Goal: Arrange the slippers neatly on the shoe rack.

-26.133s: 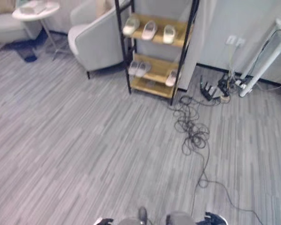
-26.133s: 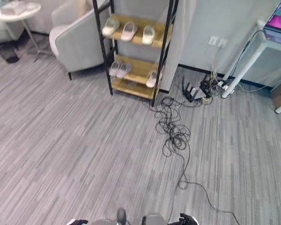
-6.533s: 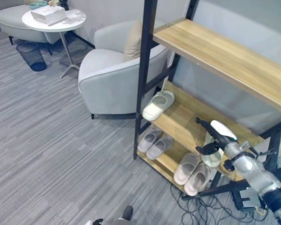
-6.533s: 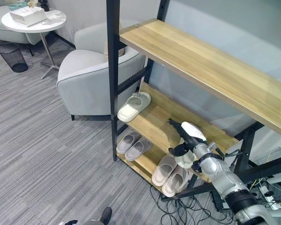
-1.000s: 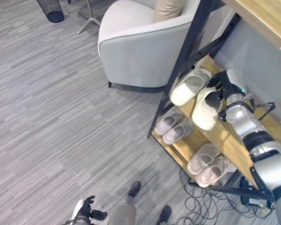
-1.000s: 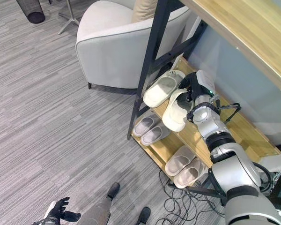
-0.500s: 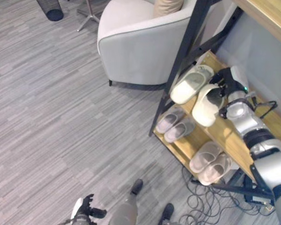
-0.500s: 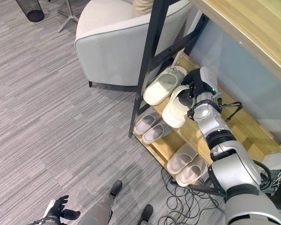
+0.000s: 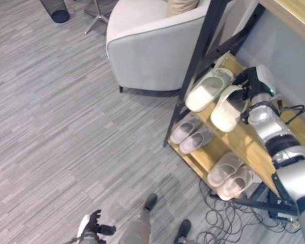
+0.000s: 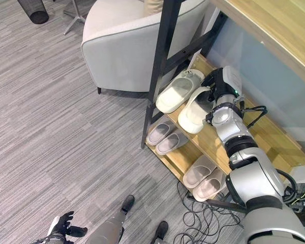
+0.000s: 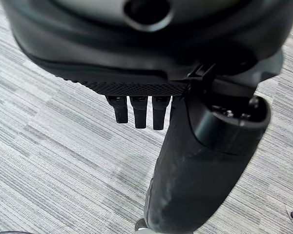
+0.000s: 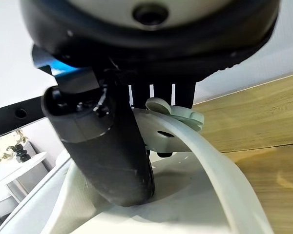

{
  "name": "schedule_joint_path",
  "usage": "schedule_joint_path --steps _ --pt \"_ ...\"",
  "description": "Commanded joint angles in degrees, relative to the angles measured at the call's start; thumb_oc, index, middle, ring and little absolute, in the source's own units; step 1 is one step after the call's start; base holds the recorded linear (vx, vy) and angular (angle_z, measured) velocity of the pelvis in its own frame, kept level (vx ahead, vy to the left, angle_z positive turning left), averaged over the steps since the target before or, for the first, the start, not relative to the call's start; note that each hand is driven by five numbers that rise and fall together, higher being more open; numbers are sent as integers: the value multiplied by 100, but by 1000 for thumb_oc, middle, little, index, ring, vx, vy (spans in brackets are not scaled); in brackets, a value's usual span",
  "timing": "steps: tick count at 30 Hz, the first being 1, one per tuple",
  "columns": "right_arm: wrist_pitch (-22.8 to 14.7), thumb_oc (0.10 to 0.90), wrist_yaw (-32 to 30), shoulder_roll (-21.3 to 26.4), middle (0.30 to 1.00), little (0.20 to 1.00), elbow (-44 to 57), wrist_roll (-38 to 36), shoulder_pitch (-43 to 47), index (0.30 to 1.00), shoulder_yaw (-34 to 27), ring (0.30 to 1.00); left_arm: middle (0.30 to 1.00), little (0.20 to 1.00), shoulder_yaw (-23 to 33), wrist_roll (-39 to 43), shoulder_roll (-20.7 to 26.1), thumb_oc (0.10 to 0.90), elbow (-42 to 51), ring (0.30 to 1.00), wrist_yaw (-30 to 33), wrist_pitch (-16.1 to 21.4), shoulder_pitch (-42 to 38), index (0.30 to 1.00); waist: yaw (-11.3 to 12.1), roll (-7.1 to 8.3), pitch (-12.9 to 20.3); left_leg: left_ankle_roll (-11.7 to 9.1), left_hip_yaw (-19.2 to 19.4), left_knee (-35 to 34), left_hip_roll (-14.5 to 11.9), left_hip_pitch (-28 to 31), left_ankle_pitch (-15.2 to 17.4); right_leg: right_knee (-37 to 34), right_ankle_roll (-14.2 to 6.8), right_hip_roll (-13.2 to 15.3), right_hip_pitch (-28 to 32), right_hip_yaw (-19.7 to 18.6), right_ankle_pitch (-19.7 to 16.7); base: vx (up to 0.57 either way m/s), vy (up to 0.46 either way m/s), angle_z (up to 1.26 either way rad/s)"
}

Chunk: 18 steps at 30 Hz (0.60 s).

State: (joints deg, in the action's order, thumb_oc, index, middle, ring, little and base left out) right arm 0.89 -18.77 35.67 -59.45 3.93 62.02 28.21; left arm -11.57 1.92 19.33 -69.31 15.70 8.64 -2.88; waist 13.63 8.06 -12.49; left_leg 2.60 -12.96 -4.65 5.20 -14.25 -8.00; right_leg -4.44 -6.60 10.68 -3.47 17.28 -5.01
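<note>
The shoe rack [image 9: 242, 144] has a black frame and wooden shelves. On its middle shelf a cream slipper [image 9: 209, 90] lies at the left end. Right beside it a second cream slipper [image 9: 226, 108] rests on the wood, and my right hand [image 9: 251, 81] is shut on its strap. In the right wrist view the thumb [image 12: 112, 146] and fingers pinch that strap over the slipper [image 12: 185, 204]. The lower shelf holds a grey pair [image 9: 191, 133] and a pinkish pair [image 9: 230, 173]. My left hand [image 10: 63, 226] hangs low over the floor, fingers relaxed, holding nothing.
A light grey armchair [image 9: 152, 46] stands close against the rack's left side. A dark wire bin [image 9: 55, 9] sits at the far left. Loose cables [image 9: 229, 231] lie on the floor under the rack's right end. Grey striped carpet spreads to the left.
My right hand has carried the cream slipper along the middle shelf, closer alongside the other cream slipper. The left hand has moved across at about the same height.
</note>
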Motion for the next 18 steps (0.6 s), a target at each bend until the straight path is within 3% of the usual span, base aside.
schedule_joint_path --steps 1,4,5,18 --pt "-301 400 -466 303 300 300 -236 -173 1219 300 -82 300 900 900 -142 70 97 800 -181 900 189 14 -54 900 -25 -66 287 -26 -19 635 147 155 1004 809 -452 256 15 -188 -274 0 0 0" --pt "-305 400 -464 308 300 300 -311 -203 1238 300 -54 300 900 900 -133 114 107 800 -184 900 175 8 -82 900 -13 -67 271 -36 -10 643 143 121 994 798 -449 246 -6 -174 -245 0 0 0" --pt "-273 800 -460 327 900 900 -308 -170 1269 900 -17 900 900 900 -109 144 119 800 -185 900 184 0 -102 900 -10 -71 257 -40 -15 638 152 99 979 785 -450 245 -28 -165 -258 0 0 0" --pt "-316 800 -320 389 900 900 36 -117 940 900 -40 900 900 900 -86 135 84 800 -166 900 185 6 -86 900 -116 -124 255 -25 -7 627 174 98 982 870 -447 270 -53 -206 -315 2 -2 4"
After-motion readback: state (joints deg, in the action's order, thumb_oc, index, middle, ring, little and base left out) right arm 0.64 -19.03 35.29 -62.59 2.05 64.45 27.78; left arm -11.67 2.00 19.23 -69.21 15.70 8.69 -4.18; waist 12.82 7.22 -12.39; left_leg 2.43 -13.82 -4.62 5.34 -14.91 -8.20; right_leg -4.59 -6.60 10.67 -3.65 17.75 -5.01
